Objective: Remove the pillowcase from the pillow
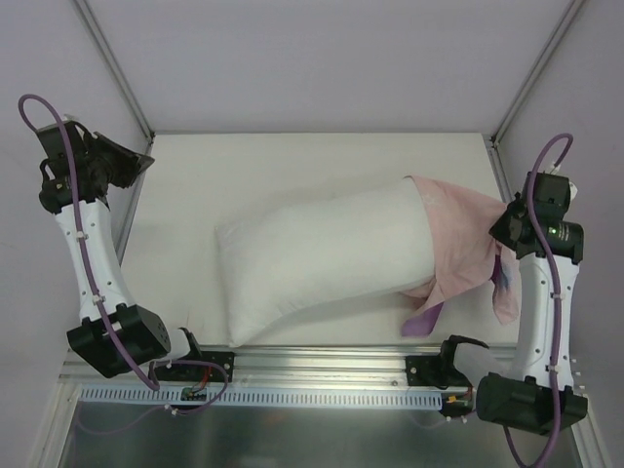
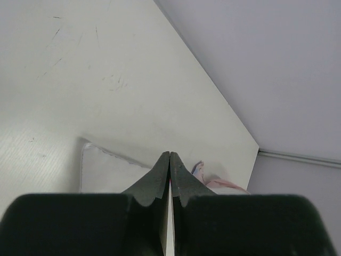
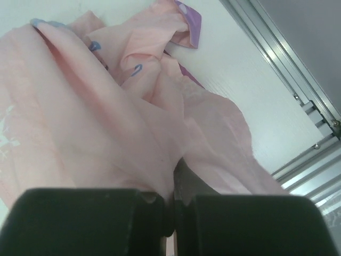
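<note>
as seen from above, the pillow (image 1: 322, 258) is laid slantwise on the table (image 1: 292, 166), long axis near-left to far-right, with the pillowcase (image 1: 463, 239) sheathing only its right end, bunched at the right gripper (image 1: 509, 226), the nearer one. from the left wrist, the left gripper (image 2: 169, 160) is seen clenched on nothing, well apart. from the right wrist, pink fabric is seen pinched between shut fingers.
</note>
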Robot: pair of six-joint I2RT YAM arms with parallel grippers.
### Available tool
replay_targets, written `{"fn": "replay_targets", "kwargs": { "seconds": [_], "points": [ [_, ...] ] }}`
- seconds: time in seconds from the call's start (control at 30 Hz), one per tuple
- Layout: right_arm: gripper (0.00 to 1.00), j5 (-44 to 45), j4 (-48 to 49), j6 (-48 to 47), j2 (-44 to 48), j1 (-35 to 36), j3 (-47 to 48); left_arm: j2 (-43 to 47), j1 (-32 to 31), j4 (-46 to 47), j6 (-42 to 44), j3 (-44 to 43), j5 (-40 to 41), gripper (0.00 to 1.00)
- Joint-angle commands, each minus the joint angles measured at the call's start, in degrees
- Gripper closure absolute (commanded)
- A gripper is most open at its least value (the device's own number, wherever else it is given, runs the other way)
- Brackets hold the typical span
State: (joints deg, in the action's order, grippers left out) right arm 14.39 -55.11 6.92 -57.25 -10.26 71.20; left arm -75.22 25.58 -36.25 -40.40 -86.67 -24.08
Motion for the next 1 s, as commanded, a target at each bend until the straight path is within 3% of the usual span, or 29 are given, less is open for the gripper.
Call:
{"fn": "replay_targets", "kwargs": {
  "seconds": [0.0, 0.1, 0.17, 0.2, 0.23, 0.33, 0.37, 0.4, 0.5, 0.53, 0.57, 0.63, 0.67, 0.7, 0.8, 0.9, 0.97],
  "points": [
    [0.99, -6.9, 2.6, -2.0, -2.8, -2.6, 7.4, 0.7, 0.1, 0.5, -0.6, -1.2, -3.6, 1.0],
    [0.99, -12.7, 3.6, -0.9, -4.1, -2.4, 5.5, 0.2, -2.4, 0.4, 1.7, -0.3, -5.1, 1.0],
    [0.99, -13.4, 5.2, -0.1, -2.7, -2.0, 1.3, 0.1, -10.5, -0.5, 5.2, 0.2, -3.4, 1.0],
    [0.99, -13.7, 5.5, 0.1, -2.3, -2.1, 1.2, 0.1, -10.6, -1.2, 6.2, 0.2, -1.8, 1.0],
    [0.99, -13.8, 5.8, 0.3, -1.7, -2.1, -1.1, -0.4, -15.9, -1.8, 7.3, 0.2, -0.4, 1.0],
    [0.99, -16.2, 6.1, 0.6, -0.2, -2.0, -4.4, -2.1, -24.2, -3.9, 10.2, -0.9, 4.9, 1.0],
    [0.99, -16.8, 6.1, 0.5, 0.1, -2.0, -5.0, -2.7, -30.7, -5.0, 11.9, -1.5, 8.0, 0.99],
    [0.99, -16.9, 6.1, 0.5, 0.7, -2.0, -5.5, -3.3, -34.2, -5.7, 12.9, -2.1, 9.8, 0.95],
    [0.94, -17.2, 5.9, 0.1, 1.5, -2.0, -7.2, -6.4, -47.3, -8.0, 17.1, -5.7, 18.2, 0.52],
    [0.92, -17.6, 5.8, -0.1, 1.6, -2.0, -7.5, -7.9, -50.2, -8.3, 18.3, -7.4, 20.3, 0.29],
    [0.89, -17.6, 5.6, -0.1, 1.7, -1.9, -8.0, -8.6, -55.0, -8.7, 20.5, -8.4, 23.0, 0.21],
    [0.73, -18.1, 5.5, -0.3, 1.9, -1.9, -8.5, -10.8, -59.1, -9.2, 23.9, -10.9, 24.1, 0.03],
    [0.67, -18.2, 5.5, -0.3, 2.0, -1.8, -9.1, -11.6, -61.1, -9.3, 25.1, -10.9, 25.6, 0.01],
    [0.51, -18.3, 5.5, -0.2, 2.1, -1.7, -9.3, -13.5, -64.8, -9.5, 28.0, -13.4, 27.0, 0.01],
    [0.31, -18.4, 5.5, -0.2, 2.2, -1.2, -10.2, -18.3, -71.4, -10.6, 30.9, -17.0, 28.9, 0.01],
    [0.17, -17.7, 4.8, -0.7, 2.2, -0.6, -10.1, -23.1, -77.0, -11.2, 33.8, -20.5, 30.1, 0.01],
    [0.12, -16.8, 3.9, -1.1, 2.5, -0.5, -9.8, -25.5, -79.4, -11.3, 35.3, -22.3, 30.7, 0.01]
  ]
}}
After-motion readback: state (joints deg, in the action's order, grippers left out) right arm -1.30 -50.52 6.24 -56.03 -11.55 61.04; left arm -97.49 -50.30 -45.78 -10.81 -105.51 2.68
